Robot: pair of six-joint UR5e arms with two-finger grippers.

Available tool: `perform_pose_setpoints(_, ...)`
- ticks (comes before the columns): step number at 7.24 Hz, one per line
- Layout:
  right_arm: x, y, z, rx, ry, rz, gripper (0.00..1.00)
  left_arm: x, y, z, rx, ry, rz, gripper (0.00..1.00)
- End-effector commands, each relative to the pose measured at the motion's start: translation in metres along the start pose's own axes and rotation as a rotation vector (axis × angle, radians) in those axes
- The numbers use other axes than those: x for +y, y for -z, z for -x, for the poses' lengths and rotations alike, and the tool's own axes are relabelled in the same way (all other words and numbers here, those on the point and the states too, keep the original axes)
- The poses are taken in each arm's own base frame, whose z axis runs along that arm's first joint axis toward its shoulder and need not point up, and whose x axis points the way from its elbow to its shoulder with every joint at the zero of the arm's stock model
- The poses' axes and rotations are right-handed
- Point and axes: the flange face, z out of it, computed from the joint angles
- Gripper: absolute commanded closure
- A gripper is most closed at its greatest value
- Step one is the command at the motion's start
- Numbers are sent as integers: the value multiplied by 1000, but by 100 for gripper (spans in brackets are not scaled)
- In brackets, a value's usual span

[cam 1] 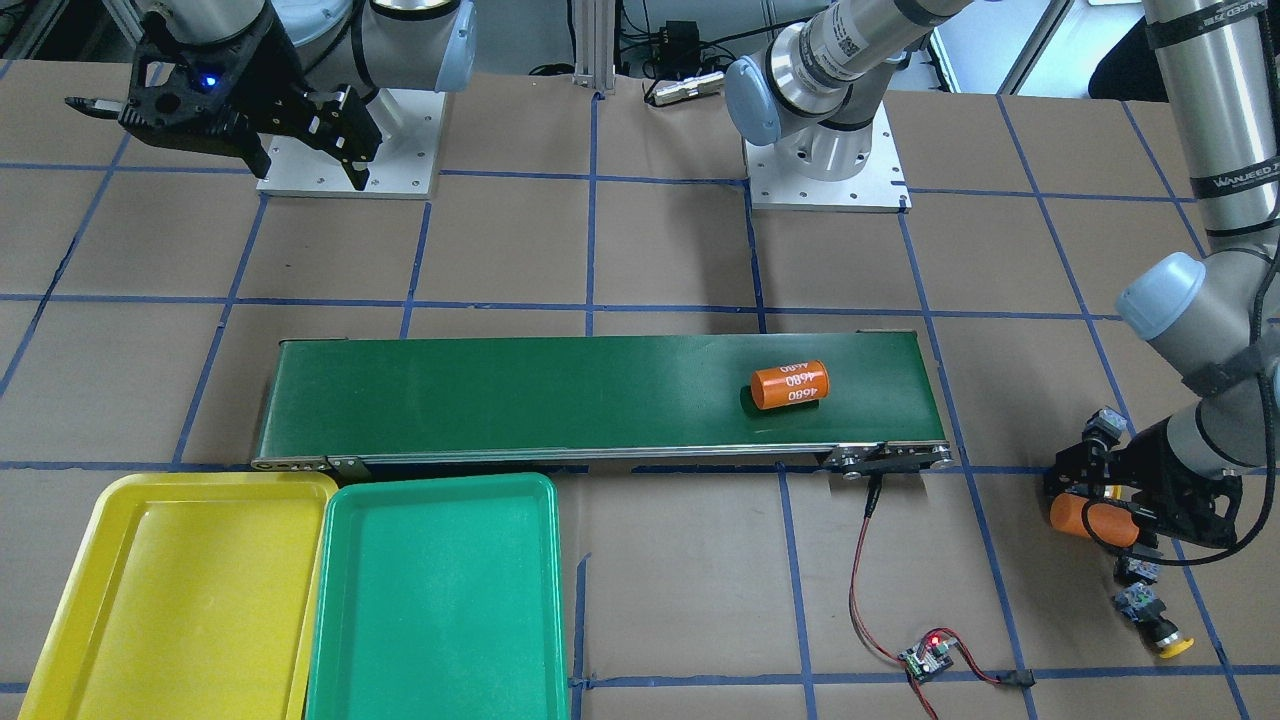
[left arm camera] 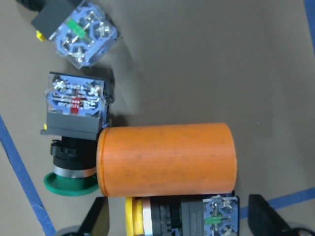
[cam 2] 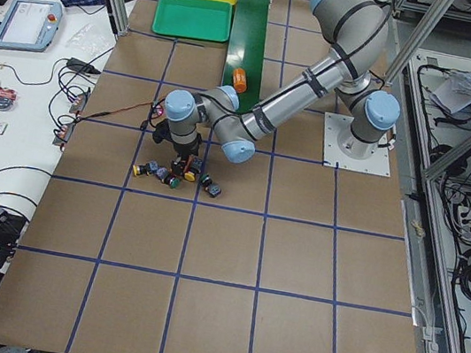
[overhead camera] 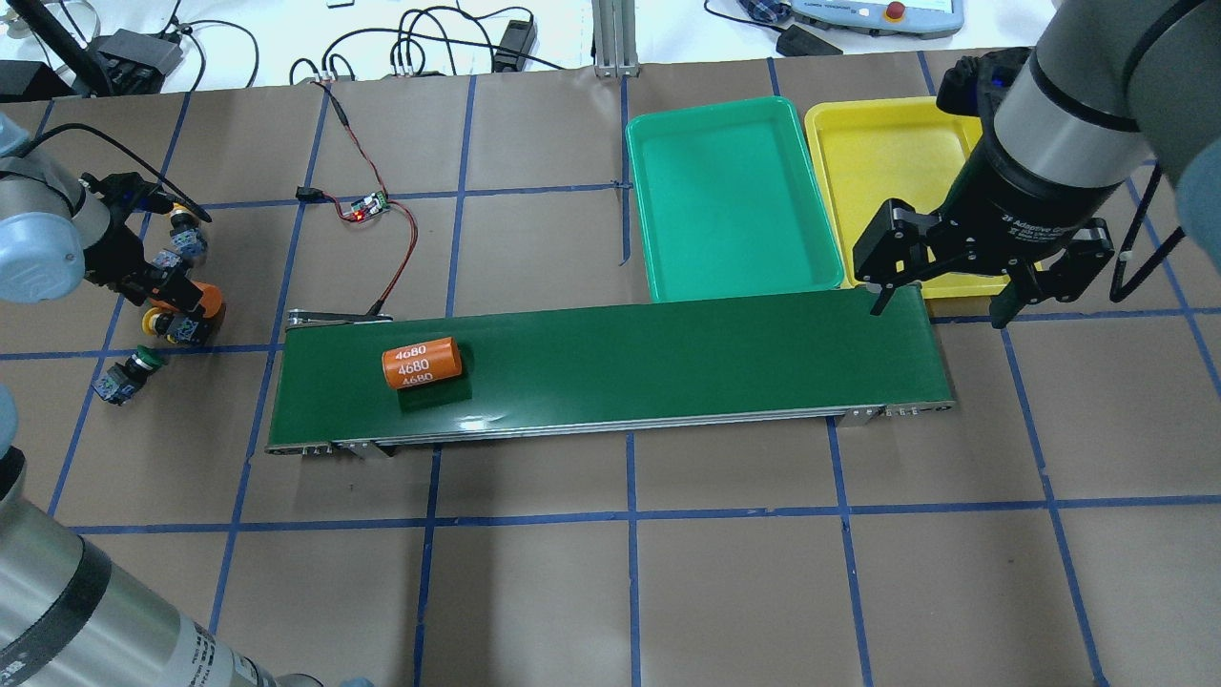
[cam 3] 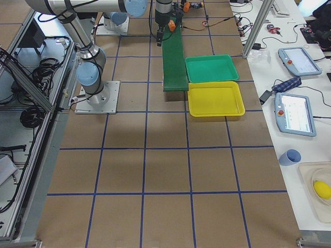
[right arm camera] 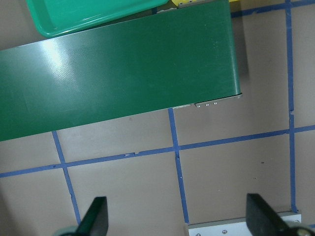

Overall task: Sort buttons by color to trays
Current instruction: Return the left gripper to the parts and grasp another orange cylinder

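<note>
My left gripper is open and low over the table, its fingers straddling a yellow-capped button lying on its side, with a gap on each side. An orange cylinder lies against that button. A green-capped button touches the cylinder's end, and another button lies beyond it. A second green button lies apart. My right gripper is open and empty, above the conveyor's end beside the yellow tray. The green tray sits next to it. Both trays hold nothing.
A long dark-green conveyor belt crosses the table and carries an orange cylinder marked 4680. A small controller board with red and black wires lies behind the belt's left end.
</note>
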Motion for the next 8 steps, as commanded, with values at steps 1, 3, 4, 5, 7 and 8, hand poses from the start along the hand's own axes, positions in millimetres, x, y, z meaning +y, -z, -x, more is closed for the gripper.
perform_pose_setpoints(1,0,-1,0,0,0,3,0,-3,6,4,-9,-7,-11,0)
perform_pose_setpoints(3,3,-9,-1,2,-2,19,0,-4,7,4,-11,-40,-14,0)
perform_pose_setpoints(4,3,-10,-1,2,-2,19,0,-5,7,4,-7,-41,-19,0)
perform_pose_setpoints(5,3,-10,-1,3,-2,21,0,-7,4,2,22,-41,-46,0)
perform_pose_setpoints(7,3,-10,-1,3,-2,21,0,-19,8,17,3,-66,-66,0)
perform_pose_setpoints(8,3,-10,-1,3,-2,21,0,-21,0,16,15,-68,-58,0)
